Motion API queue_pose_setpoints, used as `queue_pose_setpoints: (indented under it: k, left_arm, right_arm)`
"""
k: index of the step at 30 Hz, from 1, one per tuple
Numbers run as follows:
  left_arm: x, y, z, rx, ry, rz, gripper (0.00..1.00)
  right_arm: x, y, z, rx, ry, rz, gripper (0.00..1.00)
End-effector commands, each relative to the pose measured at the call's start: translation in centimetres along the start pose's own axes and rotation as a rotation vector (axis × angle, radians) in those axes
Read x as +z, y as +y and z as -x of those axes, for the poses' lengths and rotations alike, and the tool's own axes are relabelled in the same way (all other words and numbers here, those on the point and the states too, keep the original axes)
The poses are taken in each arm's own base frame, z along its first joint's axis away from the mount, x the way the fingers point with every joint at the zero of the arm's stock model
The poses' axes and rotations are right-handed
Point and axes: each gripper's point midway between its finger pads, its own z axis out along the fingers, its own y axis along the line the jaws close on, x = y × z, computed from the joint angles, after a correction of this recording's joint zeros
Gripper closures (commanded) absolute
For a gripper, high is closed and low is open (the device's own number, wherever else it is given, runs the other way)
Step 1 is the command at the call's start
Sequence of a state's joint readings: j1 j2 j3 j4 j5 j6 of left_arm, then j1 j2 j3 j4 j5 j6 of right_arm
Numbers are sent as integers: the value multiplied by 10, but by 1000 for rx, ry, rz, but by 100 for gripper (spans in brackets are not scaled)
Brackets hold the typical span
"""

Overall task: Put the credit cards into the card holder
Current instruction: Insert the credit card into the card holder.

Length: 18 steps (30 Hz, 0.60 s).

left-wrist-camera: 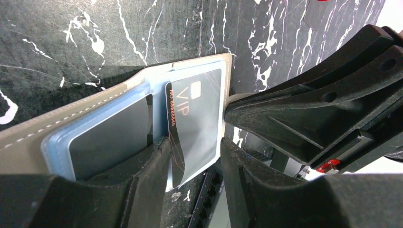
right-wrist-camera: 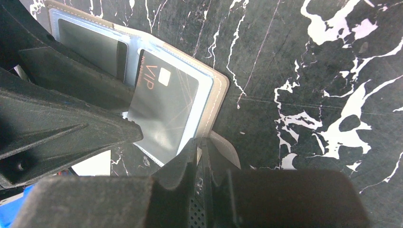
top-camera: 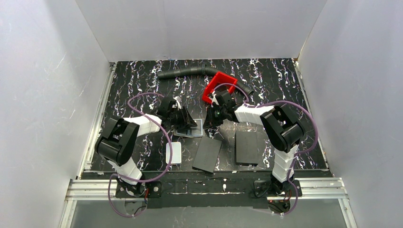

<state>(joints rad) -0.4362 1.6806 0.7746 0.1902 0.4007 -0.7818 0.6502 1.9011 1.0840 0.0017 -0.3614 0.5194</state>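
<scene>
The card holder lies open on the marbled table, its tan stitched edge and clear blue sleeves showing. A dark grey credit card printed "VIP" sits partly in the outer sleeve, its free end sticking out. My left gripper is partly open over the card. My right gripper is shut on the holder's rim beside the small clasp tab. From above, both grippers meet over the holder. A second dark card fills the inner sleeve.
Two flat black panels lie in front of the holder, and a white rounded box sits to their left. A red tray and a grey hose lie behind the right arm. White walls enclose the table.
</scene>
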Motion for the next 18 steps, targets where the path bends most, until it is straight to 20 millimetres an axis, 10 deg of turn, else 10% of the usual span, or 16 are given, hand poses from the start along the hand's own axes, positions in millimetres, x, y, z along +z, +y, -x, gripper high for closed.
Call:
queue_pose_setpoints:
  k: [1,18]
  left_arm:
    - [-9,-7,-2,53,-12,14,58]
    - [-55,-13,4,202,-6,109,53]
  right_arm:
    - [2,10,3,-36,-10,10,83]
    - [-21,20,10,-69,-28,2,76]
